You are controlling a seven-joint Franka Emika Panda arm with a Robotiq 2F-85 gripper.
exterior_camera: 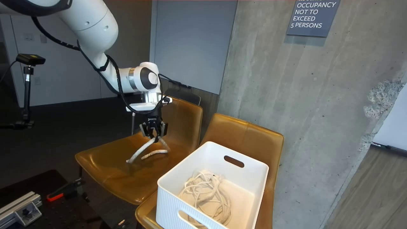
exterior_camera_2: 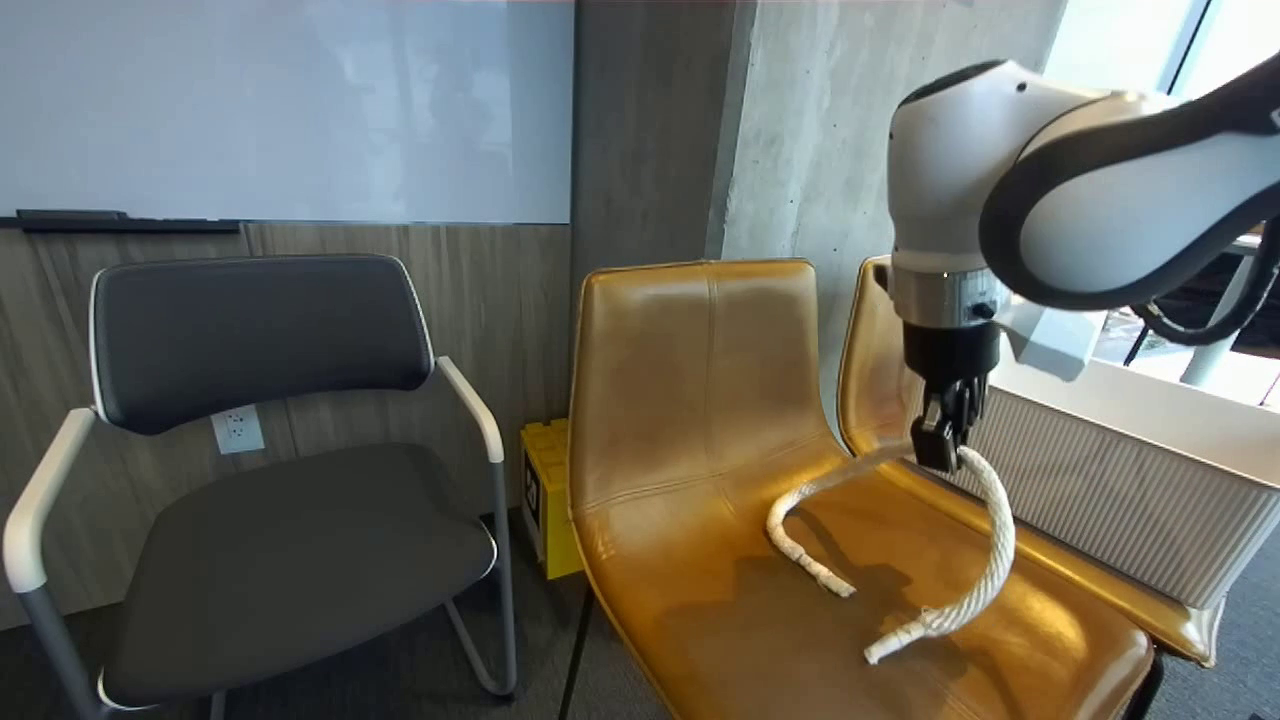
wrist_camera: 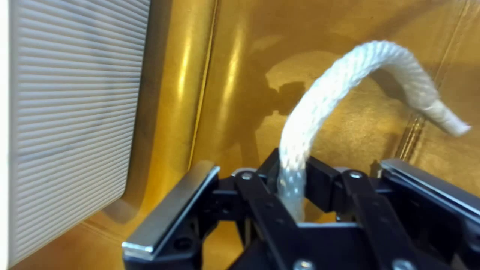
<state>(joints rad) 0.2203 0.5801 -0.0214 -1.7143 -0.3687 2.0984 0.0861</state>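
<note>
My gripper (exterior_camera: 155, 139) is shut on a short, thick white rope (exterior_camera: 141, 150) near its middle, above the seat of a tan leather chair (exterior_camera: 108, 163). In an exterior view the gripper (exterior_camera_2: 940, 458) has one rope end (exterior_camera_2: 1000, 540) curving down on each side. I cannot tell whether the ends touch the seat. In the wrist view the rope (wrist_camera: 322, 93) rises from between the black fingertips (wrist_camera: 294, 174) and bends to the right; its other half is hidden. A white ribbed bin (exterior_camera: 168, 203) stands beside this chair, with a coil of pale cord (exterior_camera: 206, 197) inside.
The bin sits on a second tan chair (exterior_camera: 248, 132); its ribbed wall (wrist_camera: 78, 112) is left of the gripper in the wrist view. A grey armchair (exterior_camera_2: 300, 570) and a yellow box (exterior_camera_2: 550, 480) stand nearby. A concrete wall (exterior_camera: 305, 95) rises behind the chairs.
</note>
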